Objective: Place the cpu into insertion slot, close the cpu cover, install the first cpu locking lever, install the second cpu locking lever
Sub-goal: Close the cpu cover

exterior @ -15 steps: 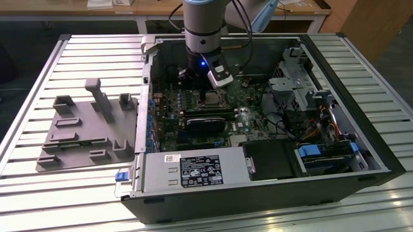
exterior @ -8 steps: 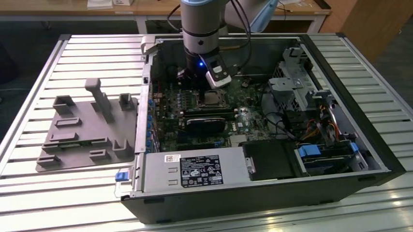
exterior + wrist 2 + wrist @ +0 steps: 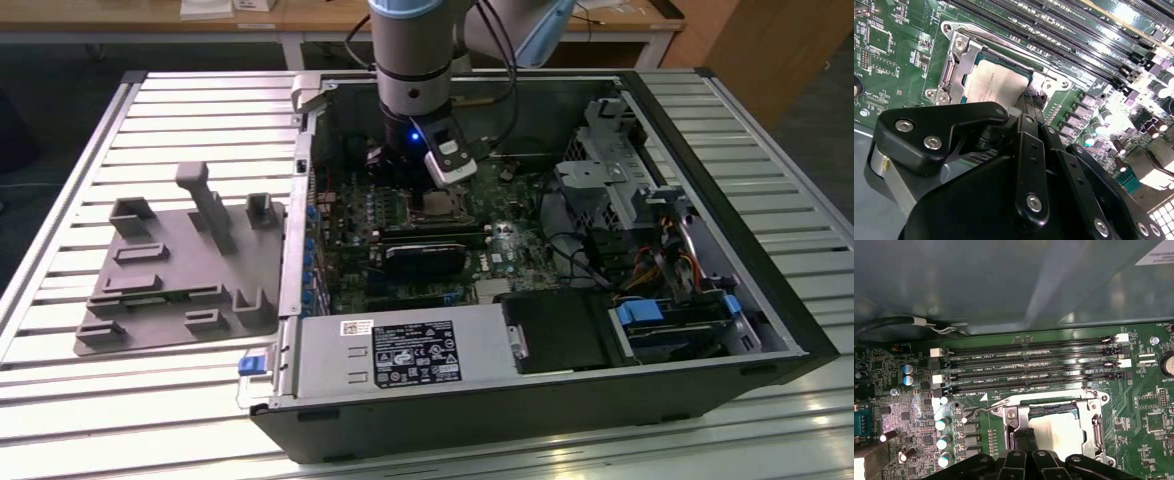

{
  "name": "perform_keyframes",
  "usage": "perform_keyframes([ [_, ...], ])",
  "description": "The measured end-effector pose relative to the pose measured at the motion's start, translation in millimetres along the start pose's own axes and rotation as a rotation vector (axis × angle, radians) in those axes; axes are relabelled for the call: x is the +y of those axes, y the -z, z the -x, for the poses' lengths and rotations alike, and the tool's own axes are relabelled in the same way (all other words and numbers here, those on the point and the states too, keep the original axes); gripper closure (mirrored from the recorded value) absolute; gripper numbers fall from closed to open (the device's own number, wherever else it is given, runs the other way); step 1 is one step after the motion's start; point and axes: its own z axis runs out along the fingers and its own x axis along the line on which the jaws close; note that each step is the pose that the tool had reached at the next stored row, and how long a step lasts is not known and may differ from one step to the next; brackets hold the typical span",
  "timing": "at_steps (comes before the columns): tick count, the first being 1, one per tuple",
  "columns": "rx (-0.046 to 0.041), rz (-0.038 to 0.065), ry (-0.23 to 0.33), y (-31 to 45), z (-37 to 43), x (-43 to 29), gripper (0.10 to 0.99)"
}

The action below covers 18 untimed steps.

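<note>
Showed grey cylindrical arm [image 3: 414, 60], pale-blue joint cap [image 3: 547, 30] at its 2 o'clock, black cables [image 3: 358, 35], blue light [image 3: 415, 135] on black wrist [image 3: 398, 145]; bore black gripper [image 3: 1024, 439] linkage studded with silver screws [image 3: 1034, 202].

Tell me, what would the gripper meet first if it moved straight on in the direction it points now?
Most likely the rim of the thin square silver metal cpu cover, beside the pale silvery square cpu. The black gripper points at that seam, though depth is unclear.

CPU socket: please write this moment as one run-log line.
cpu: seated under cover | cover: down, flat | hand: shut, at cover edge | lever: latch unclear
</note>
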Motion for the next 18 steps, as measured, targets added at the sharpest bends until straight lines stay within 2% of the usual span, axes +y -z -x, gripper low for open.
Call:
perform_keyframes([
  [5,-0.0003,0.001,0.0,-0.4,3.5,0.4,0.98],
  [10,0.0,0.0,0.0,0.0,3.6,0.4,0.98],
  [15,-0.0001,0.0,0.0,6.9,4.0,0.8,0.98],
  [18,-0.0001,0.0,0.0,7.0,5.3,1.0,0.98],
])
